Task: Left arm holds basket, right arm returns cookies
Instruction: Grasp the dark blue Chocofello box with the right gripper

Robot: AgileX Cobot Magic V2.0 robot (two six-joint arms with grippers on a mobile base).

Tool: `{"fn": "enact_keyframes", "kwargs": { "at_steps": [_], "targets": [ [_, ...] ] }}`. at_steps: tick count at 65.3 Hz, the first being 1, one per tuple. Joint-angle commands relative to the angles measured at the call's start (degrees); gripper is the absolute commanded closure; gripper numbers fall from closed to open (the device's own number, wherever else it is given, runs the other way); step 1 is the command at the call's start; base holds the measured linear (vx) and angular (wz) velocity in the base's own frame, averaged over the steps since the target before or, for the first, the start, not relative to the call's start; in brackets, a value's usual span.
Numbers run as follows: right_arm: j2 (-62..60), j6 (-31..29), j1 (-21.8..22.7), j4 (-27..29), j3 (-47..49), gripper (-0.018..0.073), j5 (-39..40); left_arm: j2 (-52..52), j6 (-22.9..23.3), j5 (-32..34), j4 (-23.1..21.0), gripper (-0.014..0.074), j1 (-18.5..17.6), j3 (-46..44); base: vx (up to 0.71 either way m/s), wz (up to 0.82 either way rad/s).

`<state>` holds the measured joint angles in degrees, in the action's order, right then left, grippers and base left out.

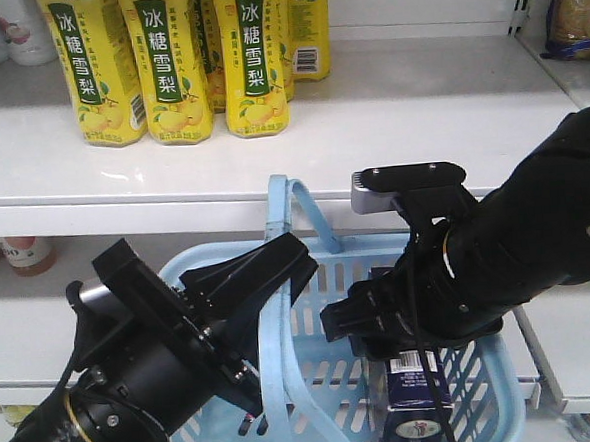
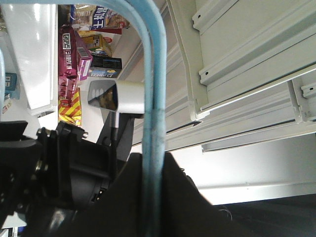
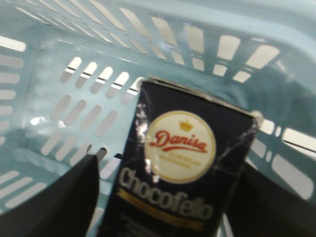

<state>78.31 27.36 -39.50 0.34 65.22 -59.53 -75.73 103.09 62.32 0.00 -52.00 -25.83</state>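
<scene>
left arm (image 1: 133, 361): enters from the lower left. its jaws are clamped on one hoop handle (image 1: 276, 232) of the basket (image 1: 484, 370). the left wrist view shows the blue handle running straight up between the two dark jaws.

basket: light blue with slotted walls, in front of a white shelf (image 1: 389, 125) and below its edge.

right arm (image 1: 536, 236): reaches in from the right and down into the basket.

box (image 3: 182, 163): dark navy, oval "danisa" logo, "chocofello" lettering. it stands inside the basket towards its right side, directly under the right arm. in the right wrist view the jaws sit apart, one on each side of the box. whether they press on it cannot be told, as a sliver of basket shows beside the left-hand one.

yellow bottles (image 1: 175, 68) stand upright on the shelf above, well apart from both arms.
</scene>
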Motion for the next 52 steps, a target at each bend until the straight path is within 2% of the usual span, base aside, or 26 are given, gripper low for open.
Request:
{"fn": "enact_keyframes", "kwargs": {
  "at_steps": [1,15,52],
  "targets": [
    [-1.31,-0.11,-0.08,-1.34,1.37,0.0225,2.52,1.78,-0.44,8.5,-2.58,0.0599,0.1,-1.64,0.0,0.0],
    [-1.31,-0.57,-0.08,-2.79,1.37,0.0571,2.81,1.78,-0.44,8.5,-2.58,0.0599,0.1,-1.64,0.0,0.0],
    [-9.24,-0.15,-0.03,-2.35,1.71,0.057,3.51,1.78,-0.44,8.5,-2.58,0.0599,0.1,-1.64,0.0,0.0]
  ]
}}
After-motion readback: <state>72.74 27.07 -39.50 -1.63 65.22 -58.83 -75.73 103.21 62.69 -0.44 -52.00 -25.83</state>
